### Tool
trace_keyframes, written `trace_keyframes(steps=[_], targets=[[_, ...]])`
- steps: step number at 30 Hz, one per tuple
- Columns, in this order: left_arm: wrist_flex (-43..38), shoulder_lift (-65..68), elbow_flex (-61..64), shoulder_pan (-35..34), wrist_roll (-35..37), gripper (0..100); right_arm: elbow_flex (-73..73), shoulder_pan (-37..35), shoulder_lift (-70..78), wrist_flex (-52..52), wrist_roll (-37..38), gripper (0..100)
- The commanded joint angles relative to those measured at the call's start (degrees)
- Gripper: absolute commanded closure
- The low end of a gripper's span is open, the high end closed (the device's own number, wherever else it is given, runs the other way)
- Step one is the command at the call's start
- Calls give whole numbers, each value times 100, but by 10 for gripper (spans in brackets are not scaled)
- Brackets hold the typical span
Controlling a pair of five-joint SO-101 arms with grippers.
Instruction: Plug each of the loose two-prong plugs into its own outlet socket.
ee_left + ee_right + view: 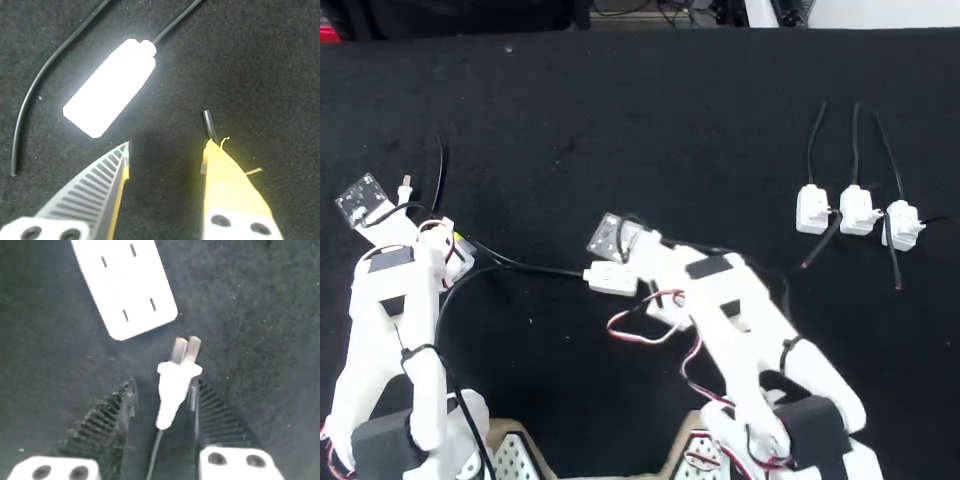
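Note:
A white outlet strip lies mid-table with a black cable running left; its slotted face shows in the right wrist view. My right gripper is open just short of the strip. A white two-prong plug lies between its fingers against one of them, prongs pointing at the strip. In the high view this gripper sits at the strip's right end. My left gripper is open over bare cloth, near a white rectangular block with a black cable. A black cable end touches its yellow fingertip.
Three white plugs with black cords lie in a row at the right of the black table. A small white plug lies at the far left beyond the left arm. Open cloth stretches across the table's far half.

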Motion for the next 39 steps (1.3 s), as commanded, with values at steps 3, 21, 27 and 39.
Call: trace_keyframes(steps=[3, 21, 27, 39], targets=[[-70, -79, -22, -48, 18, 769, -154, 325, -22, -316, 281, 847], [-70, -79, -22, -48, 18, 769, -462, 281, -646, 844, -158, 988], [-70, -79, -31, -22, 18, 769, -224, 167, -1903, 2171, 343, 988], [-70, -79, -22, -22, 18, 769, 857, -44, -2378, 273, -624, 817]])
